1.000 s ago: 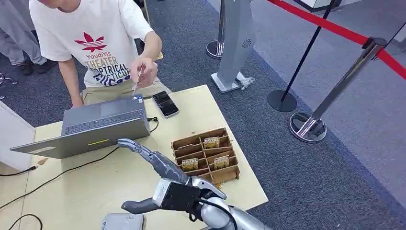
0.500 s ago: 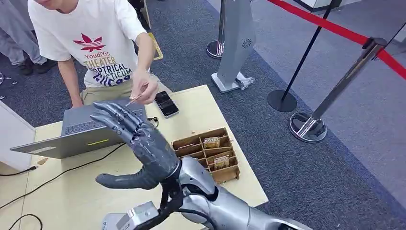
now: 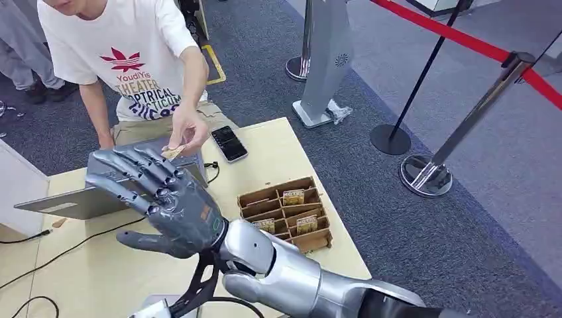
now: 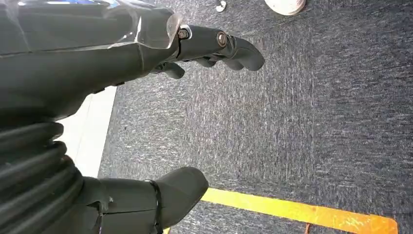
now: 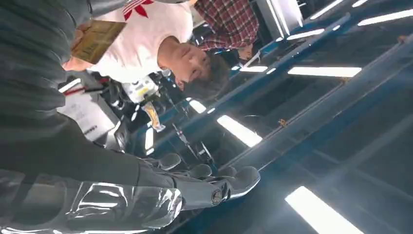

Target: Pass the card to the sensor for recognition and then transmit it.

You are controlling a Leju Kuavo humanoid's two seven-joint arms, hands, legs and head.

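The robot's right hand [image 3: 162, 202] is raised above the table [image 3: 278, 149], palm facing away and fingers spread wide, holding nothing. Just beyond its fingertips, a person [image 3: 126, 59] in a white printed T-shirt leans over the far edge of the table and holds a small tan card [image 3: 173, 152] pinched in one hand [image 3: 187, 136]; the card is close to the robot's fingers but not touching them. In the right wrist view the same card [image 5: 97, 39] appears beside the robot's palm, held from the far side by the person.

Behind the raised hand lies an open grey laptop [image 3: 50, 202], partly hidden by the fingers, and a black phone [image 3: 228, 143] rests on the table just past the person's hand. To the wrist side of the robot's hand sits a brown cardboard divider box [image 3: 286, 212], with further cards standing in some of its compartments.

The left hand [image 4: 146, 97] hangs over grey carpet [image 4: 302, 122] near a yellow floor line [image 4: 297, 212], its fingers loosely apart and holding nothing.
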